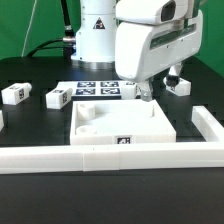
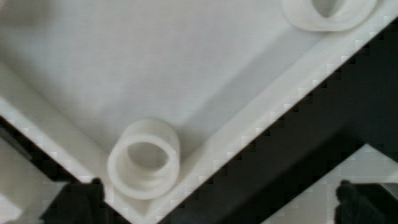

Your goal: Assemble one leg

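A black bench is seen carrying all the parts. The white Panda arm is held low over the bench's far side. A large flat white panel is laid at the middle, and a white L-shaped rail is set along its near side and up the exterior view's right. The marker board is laid just behind the panel.

Each leg is found on the bench, apart from the arm. One leg is placed near the gripper, on the exterior view's right. A second leg and a third leg are placed well apart from it, at the exterior view's left.

The gripper is positioned at the panel's far right corner. In the wrist view its dark fingers are seen spread wide, with that corner and a round socket between them. Nothing is pinched.
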Controlling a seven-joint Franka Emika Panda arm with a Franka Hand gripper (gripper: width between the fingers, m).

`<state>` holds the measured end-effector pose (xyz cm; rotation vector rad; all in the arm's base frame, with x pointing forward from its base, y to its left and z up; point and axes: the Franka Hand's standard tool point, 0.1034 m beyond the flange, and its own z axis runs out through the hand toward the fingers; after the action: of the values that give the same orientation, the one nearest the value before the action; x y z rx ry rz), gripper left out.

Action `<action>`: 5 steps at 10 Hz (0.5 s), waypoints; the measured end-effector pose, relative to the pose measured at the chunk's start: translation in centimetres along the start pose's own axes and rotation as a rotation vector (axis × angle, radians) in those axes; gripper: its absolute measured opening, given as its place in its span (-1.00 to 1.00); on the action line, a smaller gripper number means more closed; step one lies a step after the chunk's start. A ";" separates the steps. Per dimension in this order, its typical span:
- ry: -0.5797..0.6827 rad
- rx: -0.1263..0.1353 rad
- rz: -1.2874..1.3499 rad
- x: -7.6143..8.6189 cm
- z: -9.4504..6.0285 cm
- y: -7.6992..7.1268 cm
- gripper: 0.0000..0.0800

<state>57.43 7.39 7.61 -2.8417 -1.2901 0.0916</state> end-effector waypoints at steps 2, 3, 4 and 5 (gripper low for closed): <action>0.000 0.000 0.000 0.0 0.0 0.0 0.63; 0.000 0.000 0.000 0.0 0.0 0.0 0.63; 0.000 0.000 0.000 0.0 0.0 0.0 0.63; 0.000 0.000 0.000 0.0 0.0 0.0 0.63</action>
<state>57.41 7.39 7.59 -2.8415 -1.2899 0.0924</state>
